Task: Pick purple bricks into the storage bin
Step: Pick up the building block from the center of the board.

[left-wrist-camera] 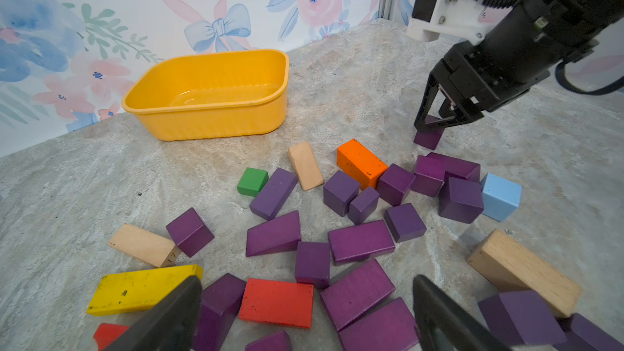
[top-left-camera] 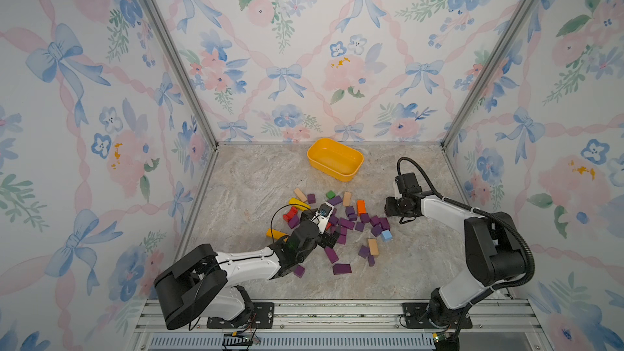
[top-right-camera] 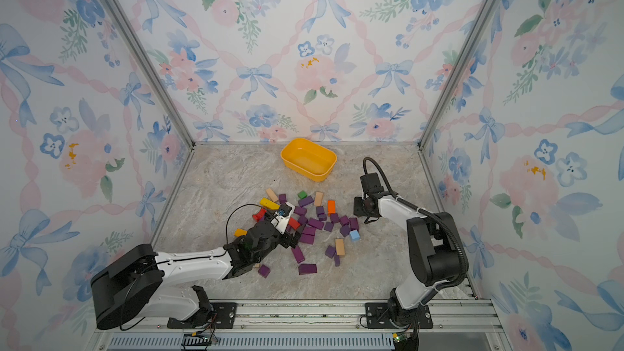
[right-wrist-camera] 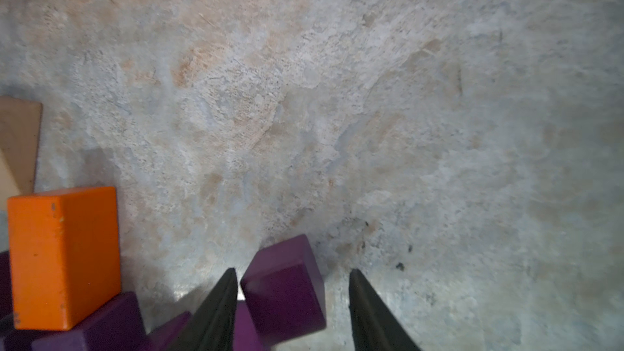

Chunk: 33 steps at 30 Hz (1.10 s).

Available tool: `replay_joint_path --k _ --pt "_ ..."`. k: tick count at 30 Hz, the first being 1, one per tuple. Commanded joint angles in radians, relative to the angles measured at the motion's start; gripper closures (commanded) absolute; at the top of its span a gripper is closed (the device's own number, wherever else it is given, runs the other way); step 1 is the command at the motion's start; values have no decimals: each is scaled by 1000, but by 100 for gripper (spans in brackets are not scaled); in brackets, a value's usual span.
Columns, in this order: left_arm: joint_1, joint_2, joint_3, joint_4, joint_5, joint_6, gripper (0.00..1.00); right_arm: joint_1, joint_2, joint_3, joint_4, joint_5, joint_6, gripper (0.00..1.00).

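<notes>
1. The purple bricks lie scattered on the marbled desk, in the lower middle of both top views. Mixed among them are an orange block, a green cube, a light blue cube, a yellow bar, a red block and a tan wooden bar.
2. The storage bin, a yellow tub, stands above the scatter in the frame, well apart from it. Every purple brick in view lies on the desk.
3. The right hand points down at the right edge of the scatter, its fingers on either side of a single purple cube that rests on the desk. One finger is just beside the cube, and a gap shows between the cube and the other finger. The hand is partly spread and not pinching.
4. The left hand hangs low over the left part of the scatter. Its fingers are spread wide above several purple bricks and the red block.
</notes>
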State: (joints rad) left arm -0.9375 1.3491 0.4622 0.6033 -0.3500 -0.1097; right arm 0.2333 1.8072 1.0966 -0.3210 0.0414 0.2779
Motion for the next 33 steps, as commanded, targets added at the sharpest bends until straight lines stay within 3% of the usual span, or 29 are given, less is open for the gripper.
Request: replay_joint_path --k 1,12,25,33 --pt "-3 1 -9 0 7 -12 2 13 42 31 -41 18 10 48" --pt "-3 16 -5 0 13 -10 2 12 70 42 -45 8 14 68" --pt "-3 29 0 0 27 -30 2 14 -17 38 -48 23 18 71" --pt "-1 12 -8 0 -16 -36 2 36 -32 157 -78 2 23 70"
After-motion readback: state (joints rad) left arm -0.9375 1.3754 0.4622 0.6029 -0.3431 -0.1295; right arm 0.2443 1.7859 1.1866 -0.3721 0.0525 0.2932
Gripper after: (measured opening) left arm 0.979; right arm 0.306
